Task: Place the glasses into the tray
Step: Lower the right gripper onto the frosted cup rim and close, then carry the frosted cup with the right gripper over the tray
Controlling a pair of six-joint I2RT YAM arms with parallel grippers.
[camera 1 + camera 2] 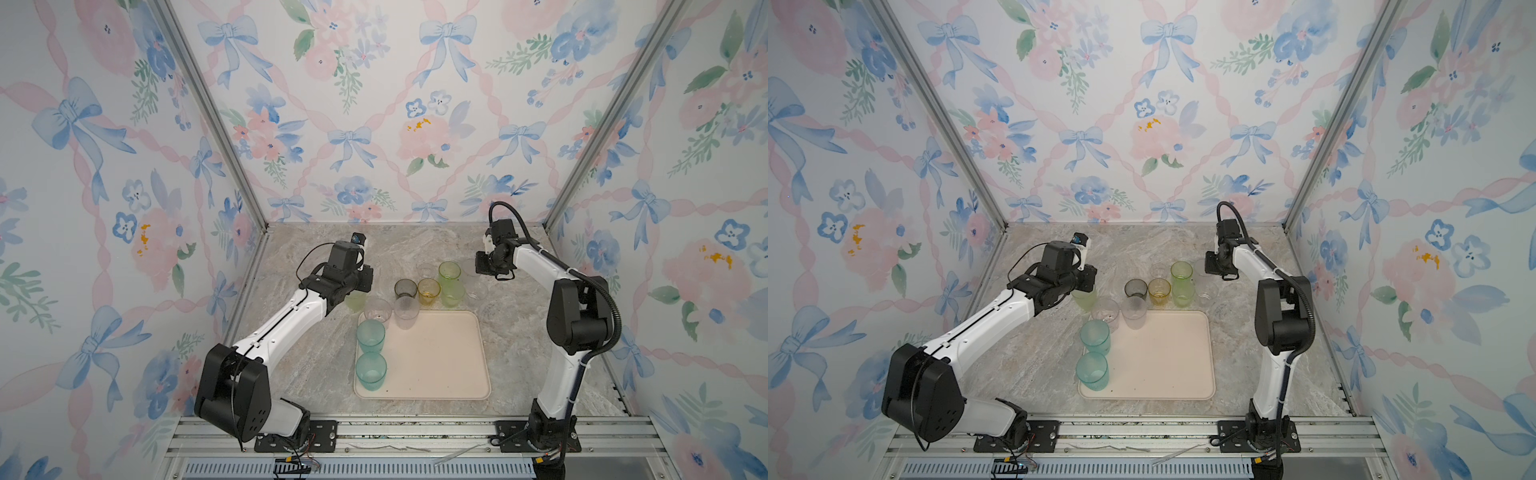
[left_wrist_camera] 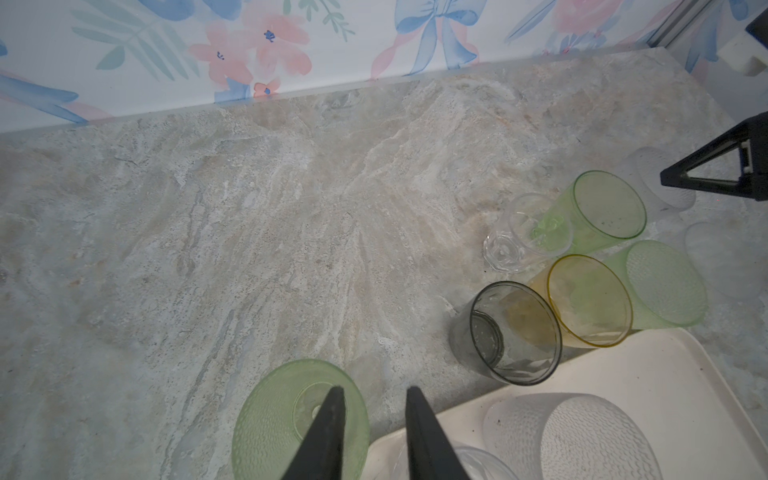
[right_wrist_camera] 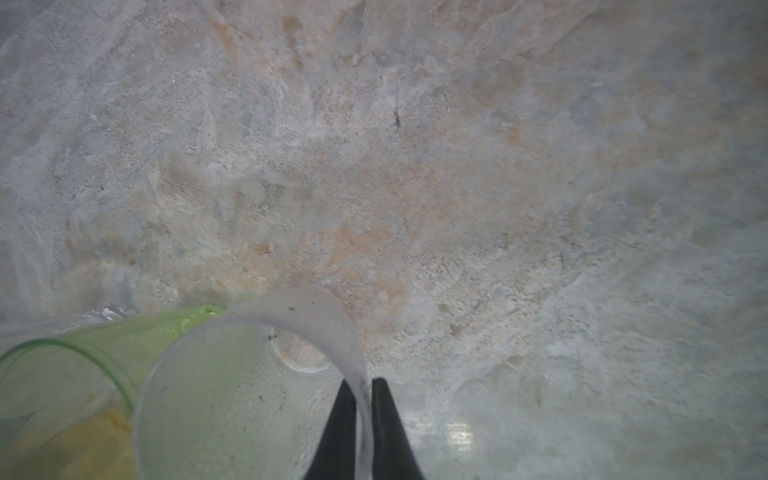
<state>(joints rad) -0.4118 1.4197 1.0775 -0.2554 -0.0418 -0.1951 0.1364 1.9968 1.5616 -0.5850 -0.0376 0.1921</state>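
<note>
Metal rail [image 1: 415, 432], marbled tabletop [image 1: 316, 365], tray [image 1: 436, 361], floral walls [image 1: 374, 104]

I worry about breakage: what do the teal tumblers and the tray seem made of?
Teal tumblers: probably plastic, translucent with a dull, slightly textured sheen rather than glassy sparkle. Tray: likely matte cream plastic or melamine, with moulded rounded corners and no glare.

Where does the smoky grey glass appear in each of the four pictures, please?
In a top view: the smoky grey glass stands just beyond the tray's far edge.
In a top view: same spot.
Left wrist view: it stands just off the tray's rim.
Right wrist view: not in it.
Shared landmark: the amber glass right beside it.
</note>
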